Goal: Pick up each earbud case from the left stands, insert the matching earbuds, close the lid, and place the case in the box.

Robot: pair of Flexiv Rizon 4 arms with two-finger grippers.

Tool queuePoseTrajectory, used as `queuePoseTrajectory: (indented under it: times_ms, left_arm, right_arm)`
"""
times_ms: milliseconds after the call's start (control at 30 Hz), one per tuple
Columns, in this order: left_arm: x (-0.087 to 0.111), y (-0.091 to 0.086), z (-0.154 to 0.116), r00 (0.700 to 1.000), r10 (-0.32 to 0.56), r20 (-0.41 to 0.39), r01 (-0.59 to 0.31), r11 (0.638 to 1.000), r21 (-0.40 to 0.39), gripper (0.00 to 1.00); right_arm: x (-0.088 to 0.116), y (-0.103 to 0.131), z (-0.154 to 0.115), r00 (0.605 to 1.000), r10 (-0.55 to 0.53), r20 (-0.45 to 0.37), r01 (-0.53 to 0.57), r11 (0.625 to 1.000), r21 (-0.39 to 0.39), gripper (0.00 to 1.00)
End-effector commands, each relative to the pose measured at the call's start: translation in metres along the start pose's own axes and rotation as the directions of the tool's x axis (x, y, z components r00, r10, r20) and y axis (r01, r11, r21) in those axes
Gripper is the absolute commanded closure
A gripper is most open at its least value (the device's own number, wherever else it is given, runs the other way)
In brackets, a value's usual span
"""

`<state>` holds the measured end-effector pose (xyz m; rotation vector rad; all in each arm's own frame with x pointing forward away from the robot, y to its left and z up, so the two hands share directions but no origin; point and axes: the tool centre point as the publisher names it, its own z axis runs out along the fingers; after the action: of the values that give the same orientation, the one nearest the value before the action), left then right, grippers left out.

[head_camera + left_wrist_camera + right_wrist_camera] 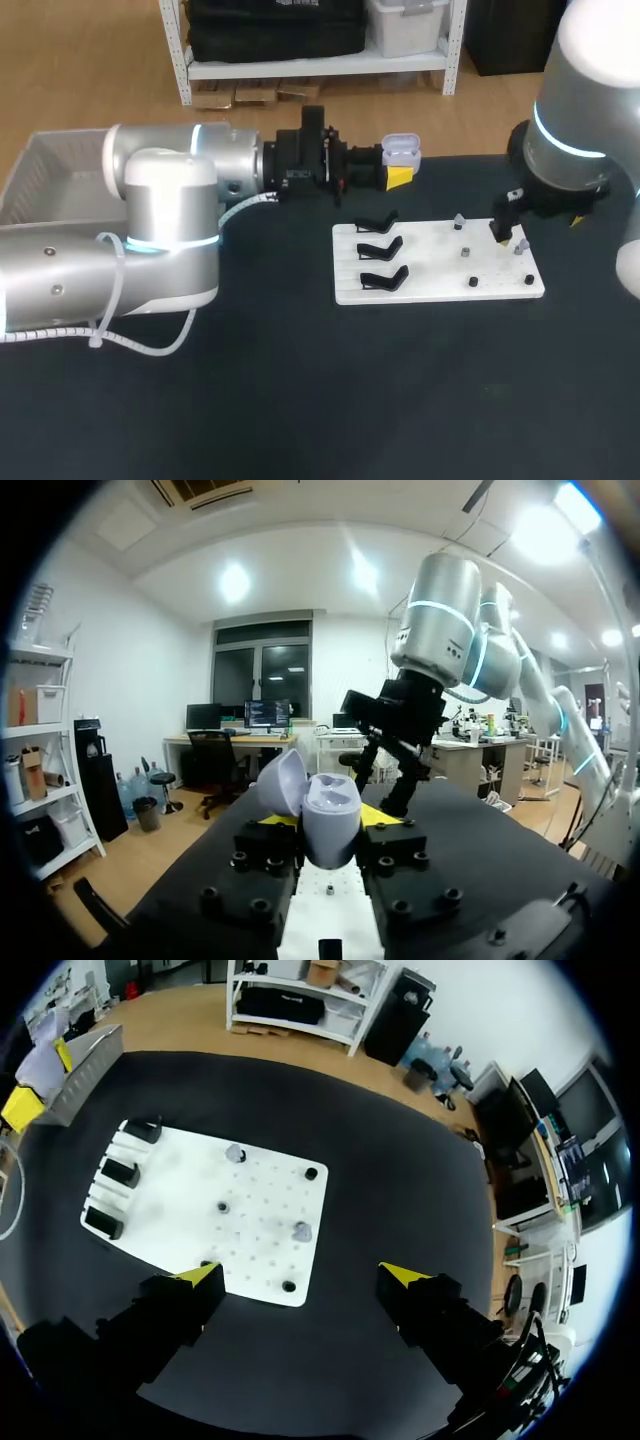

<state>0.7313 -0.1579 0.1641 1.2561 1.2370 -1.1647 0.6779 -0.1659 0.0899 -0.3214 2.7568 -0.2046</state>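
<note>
My left gripper (400,172) is shut on a lavender earbud case (401,150) and holds it in the air behind the white board (438,285). In the left wrist view the case (332,830) sits between the fingers with its lid (283,780) swung open. Three black stands (380,248) on the board's left side are bare. Small grey earbuds (458,220) (235,1153) (301,1231) rest on pegs on the board's right half. My right gripper (540,230) (302,1275) hangs open over the board's right end, with nothing between its fingers.
A grey mesh box (50,175) stands at the table's far left, behind my left arm. Black pegs (311,1173) dot the board (180,1185). Dark tabletop (330,400) stretches in front of the board.
</note>
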Motion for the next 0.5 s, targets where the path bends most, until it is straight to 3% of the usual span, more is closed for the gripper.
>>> queuePoseTrajectory:
  times_ms: [33, 233, 367, 467, 500]
  left_arm:
    - [0.001, 0.001, 0.001, 1.0, 0.002, 0.003, -0.002, 1.0, -0.001, 1.0]
    - [0.001, 0.001, 0.001, 1.0, 0.002, 0.003, -0.002, 1.0, -0.001, 1.0]
    - [0.001, 0.001, 0.001, 1.0, 0.002, 0.003, -0.002, 1.0, -0.001, 1.0]
    - [0.001, 0.001, 0.001, 1.0, 0.002, 0.003, -0.002, 1.0, -0.001, 1.0]
    - [0.001, 0.001, 0.001, 1.0, 0.002, 0.003, -0.002, 1.0, -0.001, 1.0]
  right_arm:
    - [-0.008, 0.005, 0.023, 1.0, -0.004, -0.018, 0.004, 1.0, -0.008, 0.0]
    - [-0.006, 0.002, 0.048, 0.999, -0.033, -0.038, 0.032, 0.999, -0.035, 0.0]
    - [-0.006, -0.001, 0.058, 0.997, -0.061, -0.045, 0.058, 0.997, -0.054, 0.07]
    - [-0.006, -0.003, 0.063, 0.995, -0.08, -0.056, 0.077, 0.995, -0.056, 0.24]
    - [-0.006, -0.003, 0.064, 0.995, -0.083, -0.059, 0.08, 0.995, -0.055, 0.35]
